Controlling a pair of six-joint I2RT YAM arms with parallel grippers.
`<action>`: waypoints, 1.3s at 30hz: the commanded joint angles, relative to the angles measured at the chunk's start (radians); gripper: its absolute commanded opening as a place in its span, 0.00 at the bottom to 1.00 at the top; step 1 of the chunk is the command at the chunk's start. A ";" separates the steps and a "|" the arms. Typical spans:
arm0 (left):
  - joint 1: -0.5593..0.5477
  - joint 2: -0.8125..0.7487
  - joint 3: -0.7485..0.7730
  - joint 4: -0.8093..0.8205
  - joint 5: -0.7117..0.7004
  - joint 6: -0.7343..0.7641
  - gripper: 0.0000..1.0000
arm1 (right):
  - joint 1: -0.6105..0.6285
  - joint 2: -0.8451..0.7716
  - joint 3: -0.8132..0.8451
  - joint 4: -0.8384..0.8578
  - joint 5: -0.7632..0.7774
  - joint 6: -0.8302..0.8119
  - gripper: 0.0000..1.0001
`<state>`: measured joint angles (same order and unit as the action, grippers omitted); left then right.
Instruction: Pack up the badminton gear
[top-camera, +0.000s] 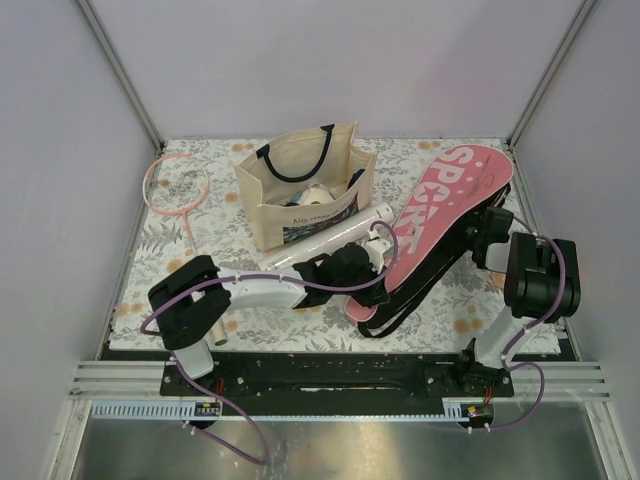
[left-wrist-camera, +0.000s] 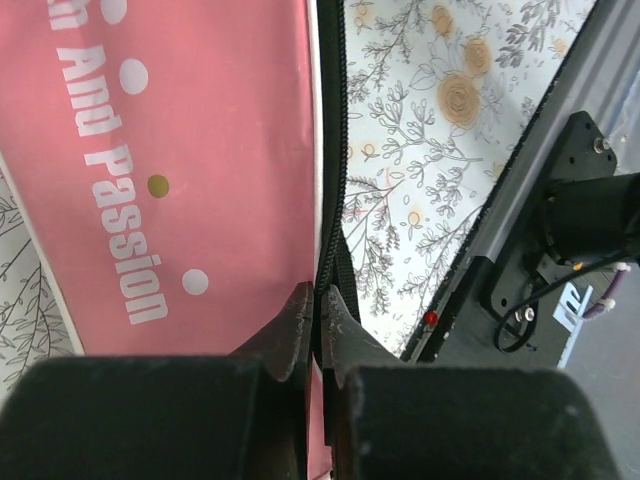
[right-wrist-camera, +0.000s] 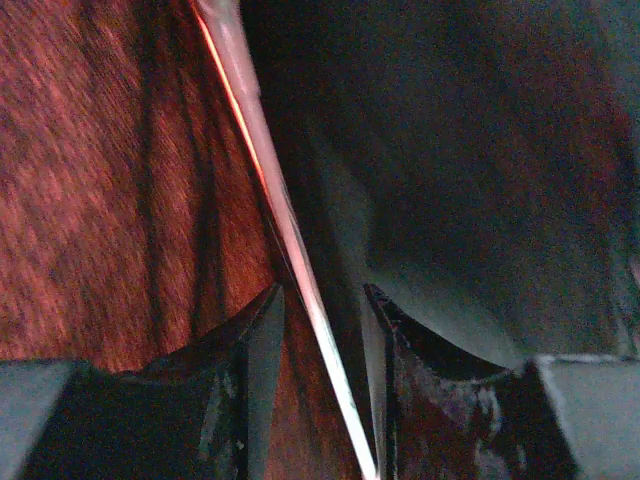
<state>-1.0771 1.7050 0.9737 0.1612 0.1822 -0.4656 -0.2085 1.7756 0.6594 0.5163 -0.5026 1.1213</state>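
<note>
left claw (left-wrist-camera: 318, 308) pinching the zip edge of the pink cover (left-wrist-camera: 170, 150) at its near end on the tabletop (left-wrist-camera: 420, 120). right claw (right-wrist-camera: 322, 300) spread, apparently inside the cover, with a thin pink strip between its fingers, untouched. Suggest holding that edge firm and backing the right claw out straight along the opening. One racket (top-camera: 175, 185) lies far left.

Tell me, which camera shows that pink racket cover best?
The top external view: the whole pink SPORT cover shows, lying slantwise. The left wrist view gives only a close patch with lettering and its black edge; the right wrist view only a dim, blurred reddish surface, probably its inside.
</note>
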 joint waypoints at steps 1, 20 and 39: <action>-0.004 0.048 0.075 0.021 -0.041 -0.008 0.00 | 0.001 -0.157 0.048 -0.316 0.093 -0.103 0.48; -0.007 0.064 0.131 -0.051 -0.099 -0.053 0.30 | -0.012 -0.498 0.235 -1.112 0.512 -0.270 0.55; 0.120 -0.367 0.372 -0.618 -0.686 0.160 0.99 | 0.112 -0.908 0.138 -0.931 0.070 -0.540 0.56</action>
<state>-1.0519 1.4181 1.3025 -0.3035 -0.2481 -0.3805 -0.1398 0.9749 0.8528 -0.5179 -0.2989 0.6205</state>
